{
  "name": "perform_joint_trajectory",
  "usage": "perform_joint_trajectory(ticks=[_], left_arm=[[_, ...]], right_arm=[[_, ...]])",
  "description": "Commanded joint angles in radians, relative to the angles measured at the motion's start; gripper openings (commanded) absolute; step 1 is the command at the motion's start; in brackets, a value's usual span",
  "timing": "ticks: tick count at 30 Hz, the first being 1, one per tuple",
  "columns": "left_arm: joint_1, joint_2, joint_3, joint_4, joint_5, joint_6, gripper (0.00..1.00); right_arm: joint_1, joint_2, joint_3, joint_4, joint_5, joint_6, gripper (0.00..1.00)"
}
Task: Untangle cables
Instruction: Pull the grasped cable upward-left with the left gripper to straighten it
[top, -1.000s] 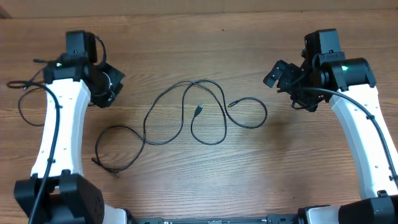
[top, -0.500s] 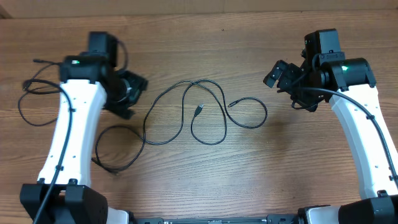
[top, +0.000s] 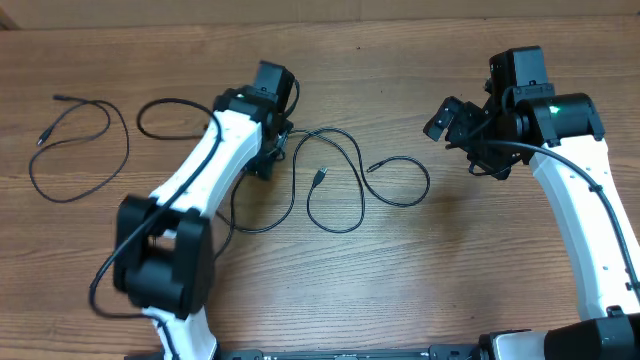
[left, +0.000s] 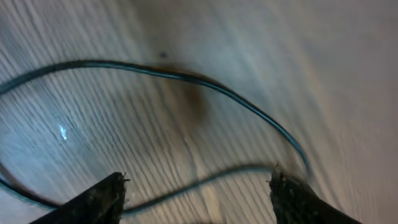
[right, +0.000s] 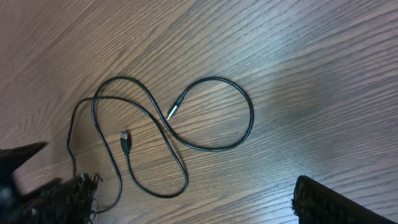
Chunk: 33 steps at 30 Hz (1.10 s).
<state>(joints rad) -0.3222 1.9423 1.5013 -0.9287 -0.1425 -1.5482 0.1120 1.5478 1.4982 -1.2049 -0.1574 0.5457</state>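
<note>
a: where are the cables?

b: the tangled cables (top: 335, 229) lie in the middle of the wooden table (top: 430, 290), their thin black loops crossing each other. one more cable (top: 125, 150) lies apart at the far left.

a: and the grippers?

b: the left gripper (top: 268, 152) hangs over the left edge of the tangle. its fingertips (left: 106, 196) are spread wide, with two strands on the wood between them. they pinch nothing, though that view is blurred. the right gripper (top: 448, 118) hovers to the far right, well apart from the cables. its fingers (right: 336, 202) are spread too and hold nothing.

a: how will the cords handle?

b: probably light and limp, so a pull on one strand likely drags the others along. they are thin and lie flat on the wood, so the fingers need to close low or the cord slips out.

a: where would you grab?

b: on a free stretch away from the crossings, or just behind a plug. the small plug (right: 126, 142) and the silver-tipped end (right: 174, 112) both lie clear inside the loops. those ends look stiffer, and i judge they give the surest hold.
</note>
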Motion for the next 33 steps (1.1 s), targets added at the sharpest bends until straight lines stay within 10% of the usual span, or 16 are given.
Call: perform_joint_trajectory(ticks=[1,14,17,26,33], left_arm=[[0.021,0.075,-0.01,0.029,0.002,-0.288,0.81],[0.118,0.206,-0.01,0.124,0.009,-0.404,0.73],[0.12,0.227,-0.01,0.083,0.048,-0.306,0.04],[0.23,0.077,0.246,0.011,0.135,0.218,0.04],[0.266,-0.164,0.501,-0.111,0.132,0.365,0.04]], right_arm=[[0.005,0.003,0.0,0.004,-0.002,-0.003,1.0],[0.005,0.003,0.0,0.004,-0.002,-0.003,1.0],[0.005,0.003,0.0,0.004,-0.002,-0.003,1.0],[0.005,0.003,0.0,0.004,-0.002,-0.003,1.0],[0.005,0.003,0.0,0.004,-0.002,-0.003,1.0]])
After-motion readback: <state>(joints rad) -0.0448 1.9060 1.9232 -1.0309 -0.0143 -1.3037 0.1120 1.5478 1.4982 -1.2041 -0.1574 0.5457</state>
